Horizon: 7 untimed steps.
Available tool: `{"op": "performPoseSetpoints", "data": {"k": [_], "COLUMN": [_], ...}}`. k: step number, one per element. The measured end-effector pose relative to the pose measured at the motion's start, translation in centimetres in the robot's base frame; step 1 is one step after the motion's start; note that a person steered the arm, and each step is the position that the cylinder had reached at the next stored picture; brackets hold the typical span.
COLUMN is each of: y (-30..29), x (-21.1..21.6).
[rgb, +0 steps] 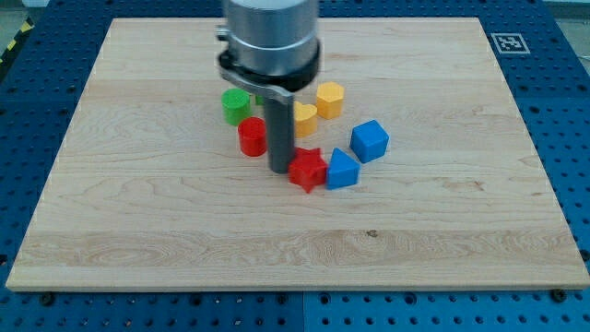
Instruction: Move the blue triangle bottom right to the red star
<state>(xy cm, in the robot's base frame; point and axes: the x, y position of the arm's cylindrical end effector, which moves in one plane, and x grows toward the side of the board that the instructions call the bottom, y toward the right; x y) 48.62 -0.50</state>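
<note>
My tip (280,171) just left of red star (307,171), blue triangle (341,171) touching star's right.

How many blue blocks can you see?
2. The blue triangle touches the red star on its right side. The blue cube sits up and right of it. The arm could hide more.

The scene is covered by a single camera, so nothing is shared with a second view. The wooden board (184,231) is seen from above its near edge, at a steep downward angle toward the far edge. All four corners are almost contained, the near ones close to the picture's sides. The arm (271,37) is cropped at the top edge. The distance is moderate; blue pegboard (562,111) is seen around the board.
</note>
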Motion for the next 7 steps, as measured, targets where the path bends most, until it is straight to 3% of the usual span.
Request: {"op": "performPoseSetpoints", "data": {"k": [4,7], "y": [16.7,23.9], "x": [1.3,3.8]}}
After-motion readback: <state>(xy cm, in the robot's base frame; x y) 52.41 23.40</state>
